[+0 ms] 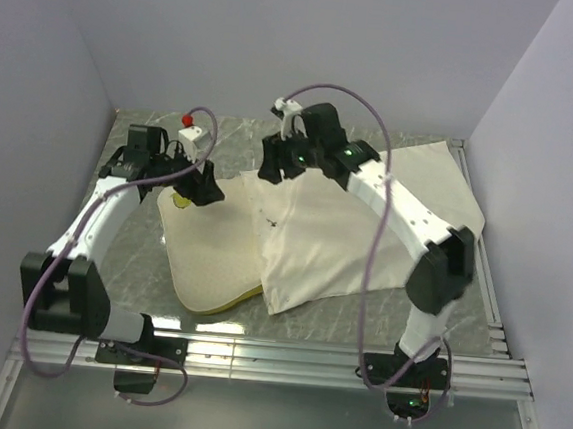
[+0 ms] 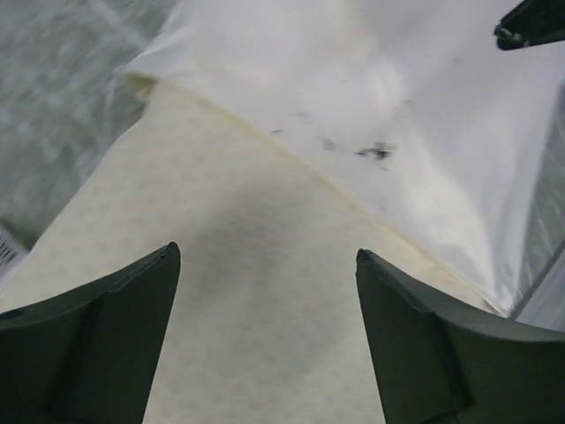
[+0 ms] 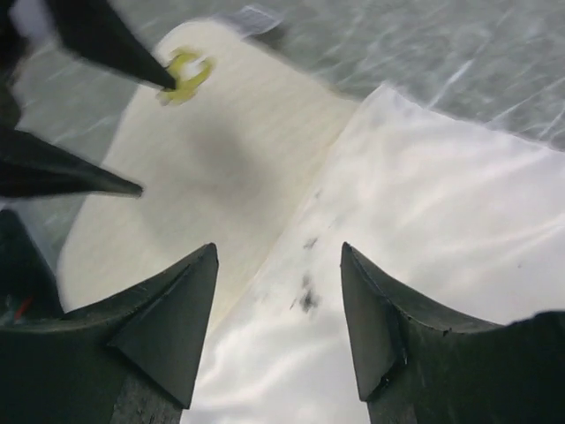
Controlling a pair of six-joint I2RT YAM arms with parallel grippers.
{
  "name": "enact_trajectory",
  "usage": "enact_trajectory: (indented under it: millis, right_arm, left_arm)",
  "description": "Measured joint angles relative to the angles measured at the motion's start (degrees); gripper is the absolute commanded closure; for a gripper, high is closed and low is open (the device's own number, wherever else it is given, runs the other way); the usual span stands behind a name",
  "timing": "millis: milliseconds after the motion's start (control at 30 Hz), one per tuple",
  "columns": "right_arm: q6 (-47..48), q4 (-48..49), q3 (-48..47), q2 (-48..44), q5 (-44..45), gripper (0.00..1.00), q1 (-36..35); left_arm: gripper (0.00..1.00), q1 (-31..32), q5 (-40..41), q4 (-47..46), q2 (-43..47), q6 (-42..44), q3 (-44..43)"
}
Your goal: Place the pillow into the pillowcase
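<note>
Pillow [image 1: 208,253] lies flat on left-centre of table [image 1: 378,139]. Plump rectangular cushion w/ rounded corners, cream, finely grained weave, yellow-green band showing along near edge. Small yellow-green loop [image 3: 185,71] sits at its far corner.

Pillowcase [image 1: 365,231] is spread to the right of it. Bigger, thinner, whiter and smoother cloth, limp, softly wrinkled. Its left edge touches and overlaps pillow's right side. A few small dark specks [image 2: 375,152] near that edge. Pillow is mostly outside the case; can't tell how far its right side reaches under or into the cloth.

Left gripper [image 2: 267,252] hangs over pillow's far end near the loop. Dark wedge-shaped fingers spread wide, nothing between them, only cream fabric beneath. Right gripper [image 3: 278,249] hangs over the line where pillowcase edge meets pillow. Fingers also well apart, gripping nothing. Neither set of fingertips touches the fabric.

Table top is grey marbled stone look w/ metal rails at near and right edges. Plain pale walls around it.
</note>
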State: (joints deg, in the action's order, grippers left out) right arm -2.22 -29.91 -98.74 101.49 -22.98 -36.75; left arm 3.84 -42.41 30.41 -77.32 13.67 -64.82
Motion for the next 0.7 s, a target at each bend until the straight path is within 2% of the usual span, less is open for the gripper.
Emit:
enact_trajectory:
  millis: [167, 233, 333, 600, 700]
  right_arm:
    - [-3.0, -2.4, -23.6, 22.3, 9.0, 0.33, -0.2]
    - [-3.6, -2.3, -29.0, 28.1, 11.4, 0.3, -0.4]
    - [-3.9, -2.1, -30.6, 32.5, 15.1, 0.26, -1.0]
    - [-4.3, 1.9, -31.0, 37.5, 18.3, 0.26, -3.1]
    - [-4.8, 3.7, -31.0, 39.1, 19.0, 0.29, -3.6]
  left_arm:
    - [0.12, -6.9, 6.1, -3.3, -7.9, -4.2, -1.4]
    - [0.12, -7.8, 9.1, -4.2, -8.8, -5.2, -1.5]
    - [0.12, -7.9, 12.9, -5.4, -9.0, -6.1, -1.5]
    - [0.11, -8.7, 16.8, -8.1, -10.8, -7.6, 0.2]
    - [0.11, -8.9, 17.4, -8.5, -11.7, -8.4, 1.8]
